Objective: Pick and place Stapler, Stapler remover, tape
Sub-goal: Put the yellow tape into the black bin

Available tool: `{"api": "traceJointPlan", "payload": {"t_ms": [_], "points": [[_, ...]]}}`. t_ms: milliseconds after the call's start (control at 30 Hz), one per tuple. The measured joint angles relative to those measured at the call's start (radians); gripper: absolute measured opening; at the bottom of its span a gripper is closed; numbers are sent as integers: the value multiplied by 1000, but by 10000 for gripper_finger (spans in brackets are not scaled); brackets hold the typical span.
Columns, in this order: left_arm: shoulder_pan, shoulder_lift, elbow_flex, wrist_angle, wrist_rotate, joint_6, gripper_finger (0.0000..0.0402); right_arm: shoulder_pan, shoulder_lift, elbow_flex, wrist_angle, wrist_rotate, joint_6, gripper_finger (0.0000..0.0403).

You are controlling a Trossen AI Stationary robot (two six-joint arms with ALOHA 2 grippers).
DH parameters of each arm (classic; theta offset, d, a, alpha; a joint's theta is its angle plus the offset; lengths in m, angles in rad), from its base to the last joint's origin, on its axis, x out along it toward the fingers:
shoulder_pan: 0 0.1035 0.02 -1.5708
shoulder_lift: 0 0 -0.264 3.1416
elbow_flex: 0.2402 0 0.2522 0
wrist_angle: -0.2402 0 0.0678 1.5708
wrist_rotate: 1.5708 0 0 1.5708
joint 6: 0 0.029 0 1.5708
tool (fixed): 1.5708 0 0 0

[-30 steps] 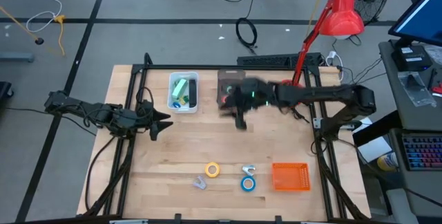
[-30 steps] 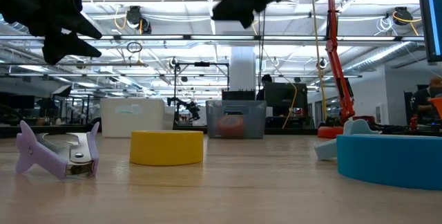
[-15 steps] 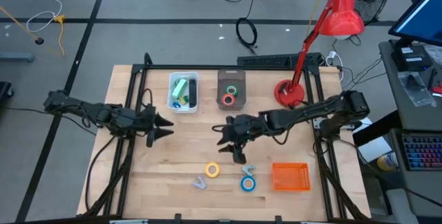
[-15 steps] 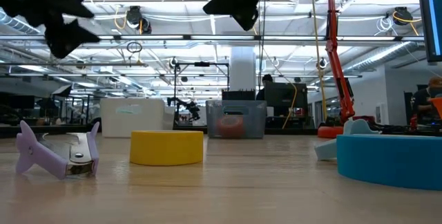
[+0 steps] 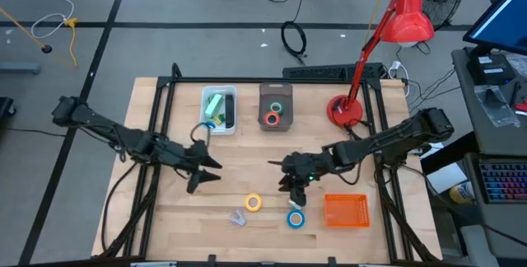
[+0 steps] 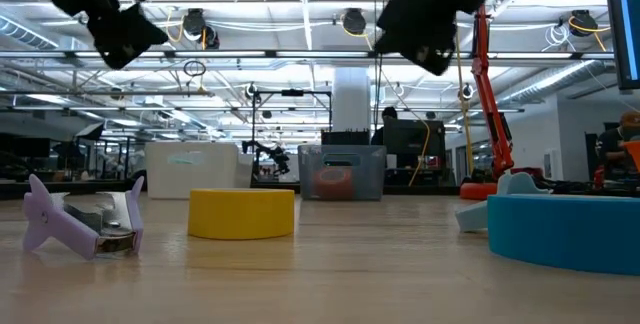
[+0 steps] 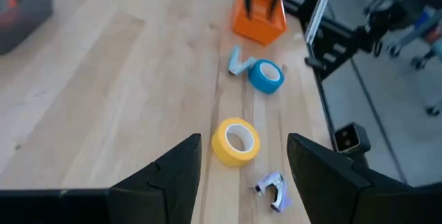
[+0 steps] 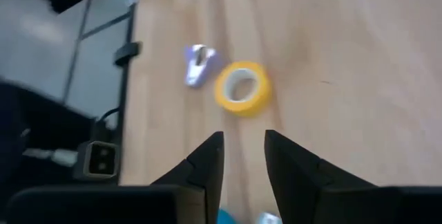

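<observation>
1. Two grippers are over the table. Right gripper hangs above the wood just beside the blue tape, fingers parted with a narrow gap, holding nothing.
2. Left gripper hangs above the wood near the yellow tape, fingers spread wide, empty.
3. Yellow tape lies flat on the table near the front edge, between the two grippers' reach; in the left wrist view it sits in the gap between the fingers, farther out.
4. Stapler remover, pale lilac, lies just beside the yellow tape, toward the front edge, not touching it.
5. Blue tape lies flat beside the yellow one; a small light-blue piece touches its rim. I cannot tell what that piece is.
6. Orange basket stands near the blue tape, on the right.
7. Grey bin at the back holds a green tape and a red tape.
8. White bin beside it holds a green item and something blue; too small to name.
9. Red lamp stands at the back right corner.
</observation>
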Motion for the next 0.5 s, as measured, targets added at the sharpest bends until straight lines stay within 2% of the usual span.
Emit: {"api": "traceJointPlan", "payload": {"t_ms": [167,267,500], "points": [[1,168,135,-25,60,71,218,33,-122,-105,14,146,83,90],[8,268,214,-55,83,88,218,42,-217,-170,9,192,102,89],[18,490,359,-90,132,42,218,55,-479,-333,17,179,29,89]]}}
